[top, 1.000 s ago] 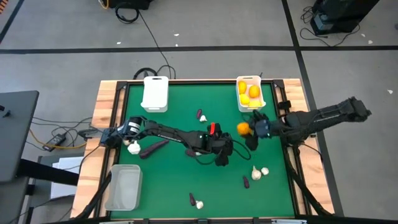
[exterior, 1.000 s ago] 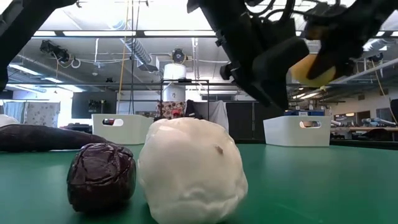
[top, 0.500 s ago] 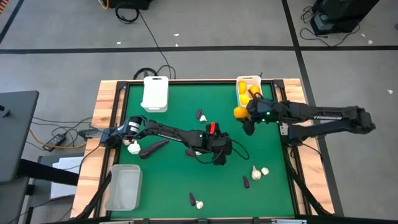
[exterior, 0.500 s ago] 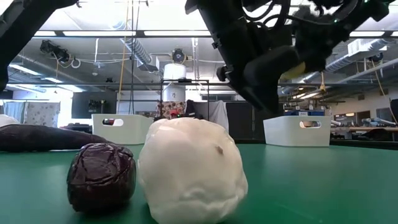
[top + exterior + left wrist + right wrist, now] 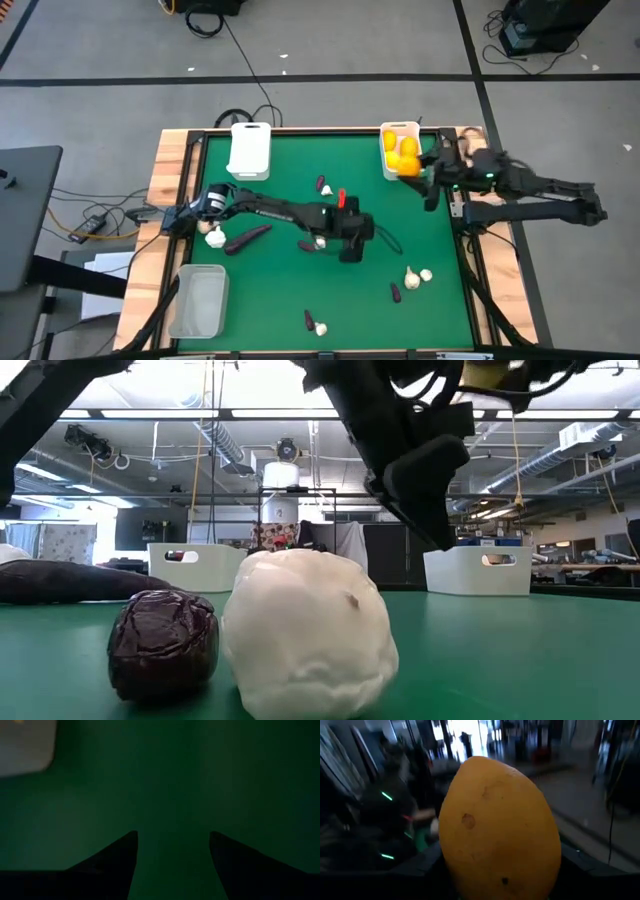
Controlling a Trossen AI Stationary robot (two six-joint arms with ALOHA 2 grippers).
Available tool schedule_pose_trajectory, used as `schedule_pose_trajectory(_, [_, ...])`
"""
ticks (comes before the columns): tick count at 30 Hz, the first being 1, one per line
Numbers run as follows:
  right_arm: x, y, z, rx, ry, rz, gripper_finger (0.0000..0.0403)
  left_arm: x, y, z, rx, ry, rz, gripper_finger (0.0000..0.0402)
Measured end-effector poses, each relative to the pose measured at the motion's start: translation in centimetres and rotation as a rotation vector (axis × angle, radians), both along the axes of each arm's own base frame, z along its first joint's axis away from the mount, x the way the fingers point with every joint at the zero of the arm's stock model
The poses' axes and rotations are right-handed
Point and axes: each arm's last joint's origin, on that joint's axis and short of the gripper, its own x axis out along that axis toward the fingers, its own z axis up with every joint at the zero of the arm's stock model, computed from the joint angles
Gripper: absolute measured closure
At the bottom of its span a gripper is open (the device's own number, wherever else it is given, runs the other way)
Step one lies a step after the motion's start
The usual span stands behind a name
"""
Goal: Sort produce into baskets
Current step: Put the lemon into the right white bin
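While the right end effector (image 5: 420, 172) hangs at about two o'clock on the worktop (image 5: 300, 300), it is clamped on an orange citrus fruit (image 5: 408, 168), which fills the right wrist view (image 5: 497, 827) between the dark fingers. That puts the fruit right at the near end of the white basket (image 5: 386, 132), already loaded with yellow and orange citrus (image 5: 404, 148). So the step in hand looks like the delivery: carry over the rim, then let go. The next move calls for a short push toward twelve o'clock so the fruit clears the wall before the fingers part, and a gentle drop, since it could roll off the pile.

Over to the left end effector (image 5: 350, 238), sitting near the centre of the worktop, fingers spread wide over bare green in the left wrist view (image 5: 172, 855), holding nothing. A garlic bulb (image 5: 320, 241) lies just beside it at nine o'clock.

Plenty left to sort: an eggplant (image 5: 247, 237) and another garlic bulb (image 5: 215, 238) toward nine o'clock, a garlic pair (image 5: 419, 276) at four o'clock, more pieces near six o'clock (image 5: 315, 324). The second white basket (image 5: 250, 150) sits at eleven o'clock, the clear basket (image 5: 199, 300) at seven o'clock. Nothing seems to block the drop.
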Motion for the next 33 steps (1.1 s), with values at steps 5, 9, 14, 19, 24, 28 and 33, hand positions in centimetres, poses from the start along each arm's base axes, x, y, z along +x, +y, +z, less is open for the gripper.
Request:
schedule_pose_trajectory(5, [-1.5, 0.2, 3.4, -0.074, -0.108, 0.002, 0.0153, 1.0, 4.0, 0.6, -0.030, -0.078, -0.072, 0.0149])
schedule_pose_trajectory(9, [-1.6, 0.1, 5.2, -0.123, -0.096, -0.052, 0.0153, 1.3, 7.2, 0.9, -0.049, -0.129, -0.082, 0.0149])
schedule_pose_trajectory(14, [-0.7, -1.3, 5.8, -0.153, 0.006, -0.307, 0.0153, 1.3, 10.4, 1.5, -0.084, -0.185, -0.092, 0.0149])
schedule_pose_trajectory(19, [0.6, -3.7, 4.3, -0.084, 0.122, -0.494, 0.0152, 0.2, 12.4, 3.9, -0.097, -0.222, -0.096, 0.0149])
schedule_pose_trajectory(24, [1.2, -5.7, 3.6, -0.061, 0.086, -0.533, 0.0152, -1.5, 13.9, 7.2, -0.082, -0.259, -0.098, 0.0149])
schedule_pose_trajectory(28, [1.0, -6.5, 2.8, -0.045, 0.079, -0.560, 0.0152, -3.1, 14.7, 9.4, -0.078, -0.253, -0.100, 0.0149])
schedule_pose_trajectory(33, [1.0, -7.1, -1.4, 0.071, 0.165, -0.591, 0.0152, -4.7, 15.6, 10.5, -0.212, -0.242, -0.203, 0.0159])
